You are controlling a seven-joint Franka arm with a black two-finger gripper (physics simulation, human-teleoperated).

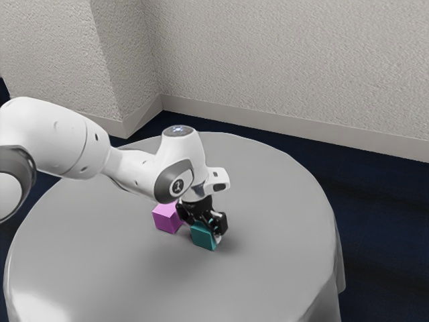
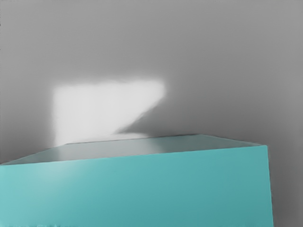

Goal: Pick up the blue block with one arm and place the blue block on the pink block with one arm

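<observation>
Position: my black two-finger gripper (image 1: 203, 225) hangs low over the teal-blue cubic block (image 1: 203, 238), which sits on the round grey table (image 1: 288, 201) just beside the magenta-pink cubic block (image 1: 166, 218), so the carry should be short; whether my fingers clamp it I cannot tell

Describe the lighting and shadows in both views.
Exterior view: soft, even light, the blue block casting a small shadow on the grey table. Wrist view: a bright patch on the table beyond the block, cut by a dark diagonal shadow; the block's top shows sheen.
</observation>
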